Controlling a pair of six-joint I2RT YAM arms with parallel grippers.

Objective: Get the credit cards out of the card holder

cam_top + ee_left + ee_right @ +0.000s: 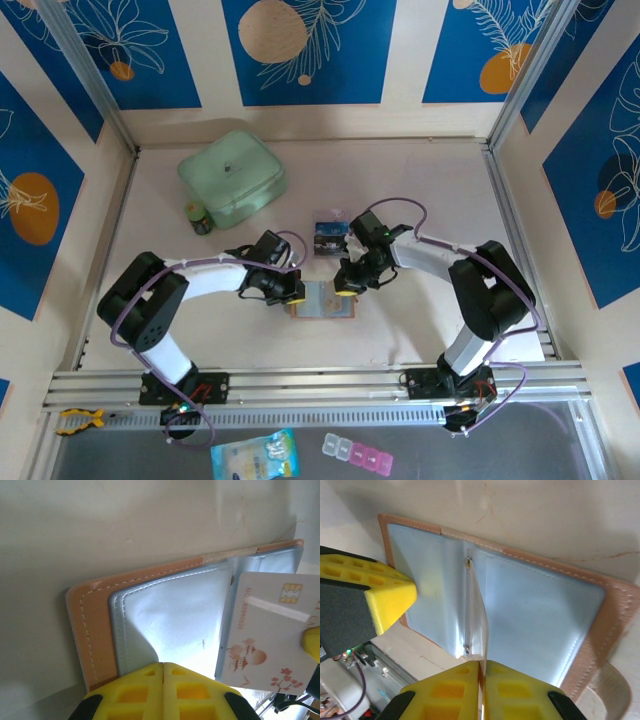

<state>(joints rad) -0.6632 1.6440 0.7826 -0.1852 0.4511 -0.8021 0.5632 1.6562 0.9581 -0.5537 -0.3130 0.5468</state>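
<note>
- At the far left of the surface (420, 190) sits a mint-green zip case (232, 178), with a small dark jar (199, 217) just beside its near corner.
- The left gripper (295, 296) is closed tight, its yellow fingers pressed together with the card holder's edge between them. The tips are down on the left leaf of the card holder (322, 303).
- The card holder lies open and flat near the middle of the surface, between the two grippers, grey pockets facing up inside a tan stitched border.
- A pale credit card (265, 630), with a gold chip and pink printing on its face, stands up from the holder along the centre fold. I cannot tell whether its far edge is still tucked into a pocket.
- Just beyond the holder, apart from it, a small stack of dark blue credit cards (330, 238) rests on the surface.
- The right gripper (347, 289) is pinched nearly closed on the pale credit card's near edge, over the holder's right leaf; from its wrist view the card shows edge-on as a thin line between the fingers.
</note>
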